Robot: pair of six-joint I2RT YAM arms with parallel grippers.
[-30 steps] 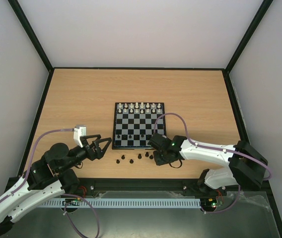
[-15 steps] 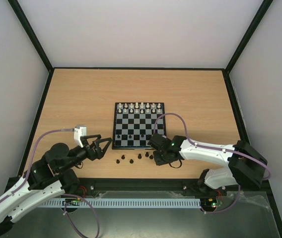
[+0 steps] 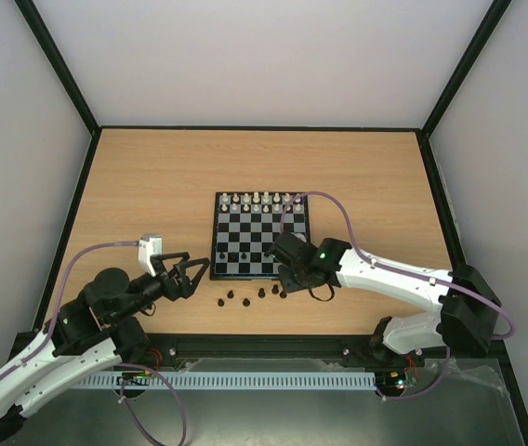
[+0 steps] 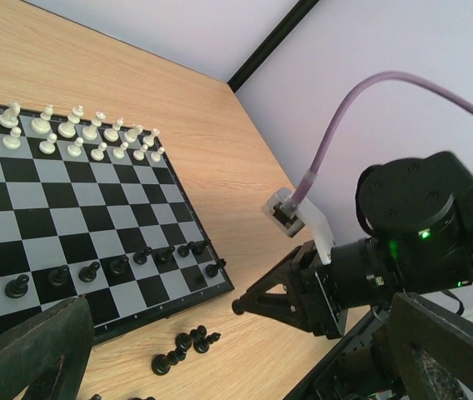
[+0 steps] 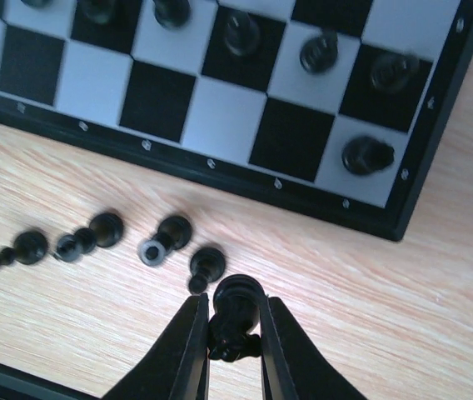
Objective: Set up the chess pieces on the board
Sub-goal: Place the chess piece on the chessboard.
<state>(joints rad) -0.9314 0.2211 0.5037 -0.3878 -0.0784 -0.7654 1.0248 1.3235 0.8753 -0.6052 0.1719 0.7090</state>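
The board (image 3: 258, 241) lies mid-table, with several dark chess pieces (image 4: 120, 266) standing on its near rows. More dark chess pieces (image 3: 245, 297) lie loose on the wood in front of its near edge, also seen in the right wrist view (image 5: 95, 236). My right gripper (image 5: 235, 335) is shut on one dark piece (image 5: 238, 298), held just above the table beside those loose ones, off the board's near right corner (image 3: 287, 282). My left gripper (image 3: 188, 275) hangs open left of the board, nothing between its fingers (image 4: 28, 354).
White pieces (image 3: 258, 201) fill the board's far two rows. Bare wooden table (image 3: 152, 186) surrounds the board, bounded by a black frame and pale walls. The right arm's purple cable (image 3: 324, 216) arches over the board's right edge.
My right gripper has closed on a dark piece and shifted left and toward the board's near edge. The left arm has stayed put.
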